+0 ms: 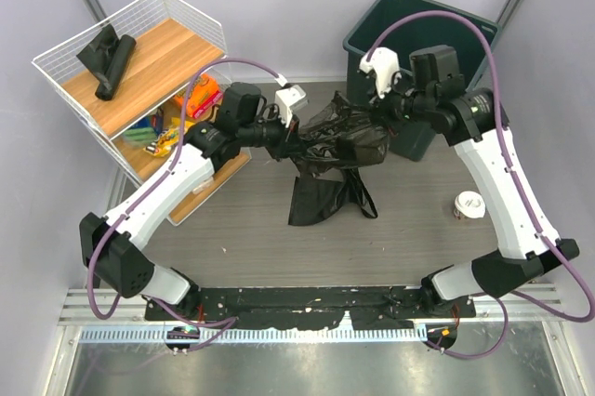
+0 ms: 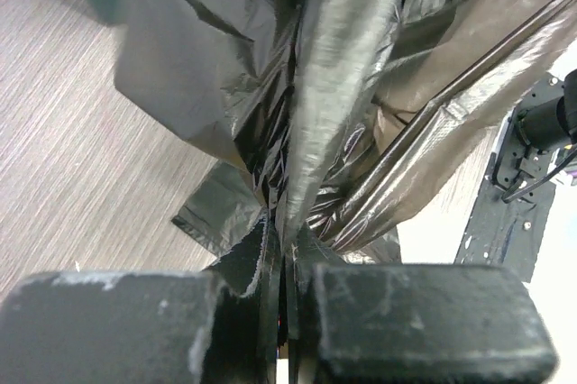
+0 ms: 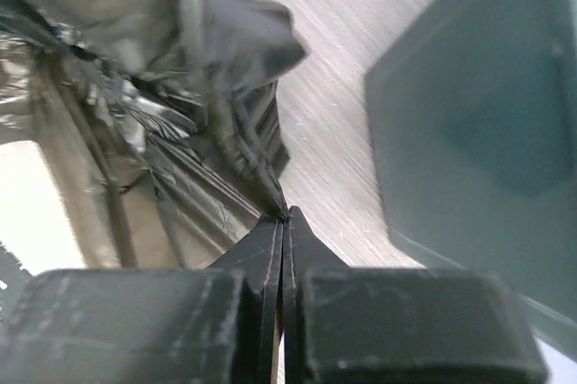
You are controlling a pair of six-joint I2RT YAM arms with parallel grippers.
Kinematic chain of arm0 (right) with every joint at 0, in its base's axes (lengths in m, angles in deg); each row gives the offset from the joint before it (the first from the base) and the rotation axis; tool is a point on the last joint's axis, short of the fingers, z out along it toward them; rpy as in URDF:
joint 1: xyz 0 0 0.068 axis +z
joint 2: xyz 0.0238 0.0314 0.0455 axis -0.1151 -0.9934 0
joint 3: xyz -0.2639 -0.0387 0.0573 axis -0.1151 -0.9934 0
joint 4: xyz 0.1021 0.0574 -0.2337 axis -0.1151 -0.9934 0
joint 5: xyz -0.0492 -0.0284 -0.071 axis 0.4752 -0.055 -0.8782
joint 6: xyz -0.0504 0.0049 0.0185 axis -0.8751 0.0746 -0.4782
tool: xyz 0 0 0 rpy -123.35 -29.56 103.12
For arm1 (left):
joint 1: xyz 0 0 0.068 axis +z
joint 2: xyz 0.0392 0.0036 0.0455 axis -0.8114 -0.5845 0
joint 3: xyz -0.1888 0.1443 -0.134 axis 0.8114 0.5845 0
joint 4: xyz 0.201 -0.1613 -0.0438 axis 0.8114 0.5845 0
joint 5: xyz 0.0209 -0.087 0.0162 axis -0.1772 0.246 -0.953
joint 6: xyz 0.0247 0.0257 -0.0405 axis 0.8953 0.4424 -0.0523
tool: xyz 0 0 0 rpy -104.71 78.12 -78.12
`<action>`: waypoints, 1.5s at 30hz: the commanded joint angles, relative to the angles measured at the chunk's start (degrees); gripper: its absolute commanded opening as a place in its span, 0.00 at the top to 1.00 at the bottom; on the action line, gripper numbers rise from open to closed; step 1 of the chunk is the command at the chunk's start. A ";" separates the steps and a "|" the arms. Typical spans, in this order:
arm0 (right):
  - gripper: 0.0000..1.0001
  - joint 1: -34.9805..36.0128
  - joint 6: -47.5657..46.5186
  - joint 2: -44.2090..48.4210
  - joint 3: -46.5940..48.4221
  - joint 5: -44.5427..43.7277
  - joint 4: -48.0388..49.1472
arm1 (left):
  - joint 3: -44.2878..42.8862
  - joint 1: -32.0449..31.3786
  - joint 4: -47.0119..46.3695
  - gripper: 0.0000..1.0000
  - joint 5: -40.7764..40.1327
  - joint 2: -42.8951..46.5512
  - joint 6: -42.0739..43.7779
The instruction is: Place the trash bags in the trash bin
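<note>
**Both grippers pinch one black trash bag beside the bin**

A crinkled black trash bag (image 1: 327,140) hangs between the two arms above the grey wood-grain counter (image 1: 251,229). The left gripper (image 2: 284,258) is closed on a gathered fold at the bag's left side, with thin plastic squeezed between its dark pads. The right gripper (image 3: 283,222) is also clamped tight, on a pinched corner of the same bag at its right side. From above, the bag spans the gap between them, and its lower part droops down to the counter in front of the arms.

The dark grey-green trash bin (image 1: 469,29) stands at the far right, just behind the right gripper. In the right wrist view its wall fills the right side, close to the bag but apart from it.

More rolled bags (image 1: 109,57) lie on the wooden top shelf of the white wire rack (image 1: 56,71) at the far left, with colourful snack packets (image 1: 200,97) on the shelf below. A paper cup (image 1: 469,204) stands on the counter beside the right arm.
</note>
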 commanded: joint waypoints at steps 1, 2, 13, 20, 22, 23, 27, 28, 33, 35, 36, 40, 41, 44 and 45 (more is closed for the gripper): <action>0.99 -3.26 0.56 2.91 2.11 -6.01 2.30 | 1.49 0.98 0.75 0.95 -2.32 3.10 2.61; 0.99 -3.71 0.48 3.18 2.11 -6.28 2.30 | 1.58 1.15 1.10 0.95 -2.94 3.28 3.14; 0.99 -7.58 0.73 5.29 1.76 -2.69 1.42 | 0.36 4.14 7.16 0.78 1.78 6.36 7.62; 0.99 -7.49 1.71 4.59 2.20 3.47 0.02 | -5.80 4.05 7.26 0.18 11.30 5.31 6.31; 0.99 -7.67 1.88 4.68 2.46 4.70 -0.07 | -7.38 3.88 5.51 0.10 11.38 4.43 5.43; 0.99 -7.58 1.88 4.67 2.55 5.49 -0.25 | -8.26 3.70 4.89 0.07 11.38 3.81 4.73; 0.99 -7.58 2.58 4.41 2.90 6.90 -0.60 | -11.86 0.55 4.53 0.00 9.99 0.13 3.41; 0.99 -7.58 2.85 4.06 2.90 7.07 -0.60 | -12.22 -0.85 4.45 0.00 8.67 -0.58 3.15; 0.99 -7.58 3.55 3.53 2.81 7.87 -0.43 | -13.54 -7.63 3.22 0.00 -0.20 -4.36 2.62; 0.99 -7.58 3.55 3.44 2.99 8.22 -0.43 | -13.80 -8.95 1.73 0.00 -4.07 -5.85 2.62; 0.99 -7.58 3.55 3.44 2.99 8.48 -0.43 | -13.72 -9.30 0.85 0.00 -6.26 -6.38 2.70; 0.99 -7.58 3.38 4.06 1.76 8.66 -0.69 | -14.33 -9.22 -2.40 0.00 -9.97 -9.02 2.70; 0.99 -7.58 3.29 4.15 1.06 8.57 -0.60 | -14.59 -9.22 -2.76 0.03 -9.89 -9.63 2.79; 0.99 -7.58 3.02 5.20 -0.44 8.13 -0.43 | -15.56 -9.31 -3.29 0.31 -10.50 -11.65 2.70; 0.99 -7.58 2.68 5.72 -0.96 7.87 -0.43 | -15.56 -9.22 -3.55 0.42 -11.20 -12.18 2.79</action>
